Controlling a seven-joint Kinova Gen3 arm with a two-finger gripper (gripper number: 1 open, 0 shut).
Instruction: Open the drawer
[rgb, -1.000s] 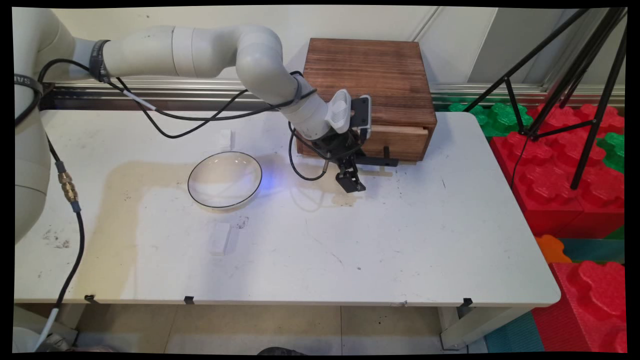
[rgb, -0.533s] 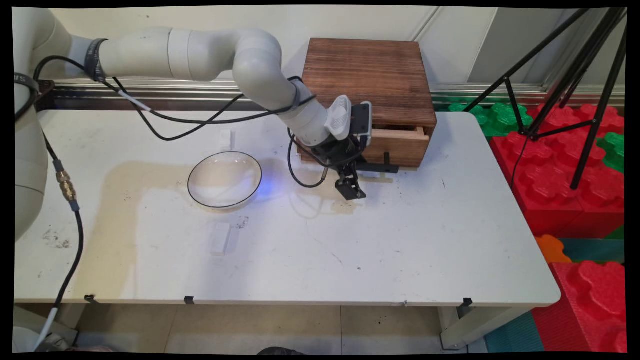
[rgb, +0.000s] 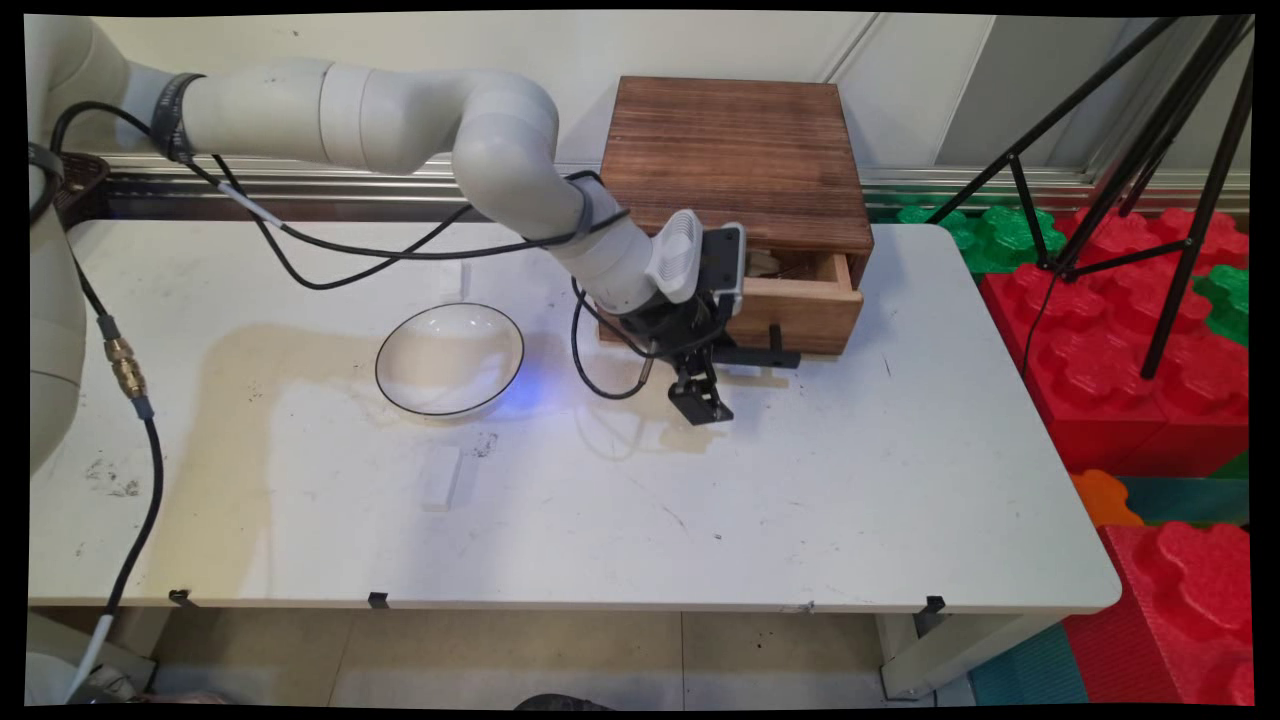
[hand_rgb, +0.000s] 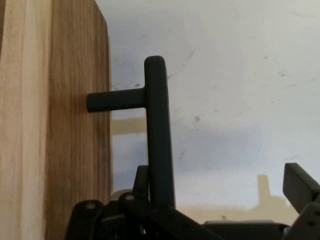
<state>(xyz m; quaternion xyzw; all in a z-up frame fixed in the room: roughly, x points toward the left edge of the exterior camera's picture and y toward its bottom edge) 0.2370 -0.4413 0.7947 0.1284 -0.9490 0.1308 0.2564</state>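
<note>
Slowly, the light wooden drawer (rgb: 800, 300) of the dark-stained wooden box (rgb: 740, 150) had been drawn out across the last second: shut flush at first, opened by a crack half a second on, and now pulled forward far enough for a gap to be seen behind its front. Something pale was glimpsed inside, but it could not be made out. The arm's black two-finger claw (rgb: 718, 380) was carried toward the near side of the table with it. The drawer's black T-shaped bar handle (hand_rgb: 159, 130) was hooked between the claw's fingers, which were held apart rather than clamped on it; in the hand view one finger (hand_rgb: 300, 184) was seen well clear of the bar.

The box was set at the far edge of the scuffed white table (rgb: 850, 480), on which a broad yellowish shadow (rgb: 240, 400) was spread. A shallow white bowl with a thin dark rim (rgb: 449, 358) was left to the claw's left, a small white rectangular block (rgb: 440, 477) just in front of it. Beyond the table's right edge, red foam blocks (rgb: 1100, 380) and green foam blocks (rgb: 990, 230) were stacked beneath a black tripod (rgb: 1180, 150).
</note>
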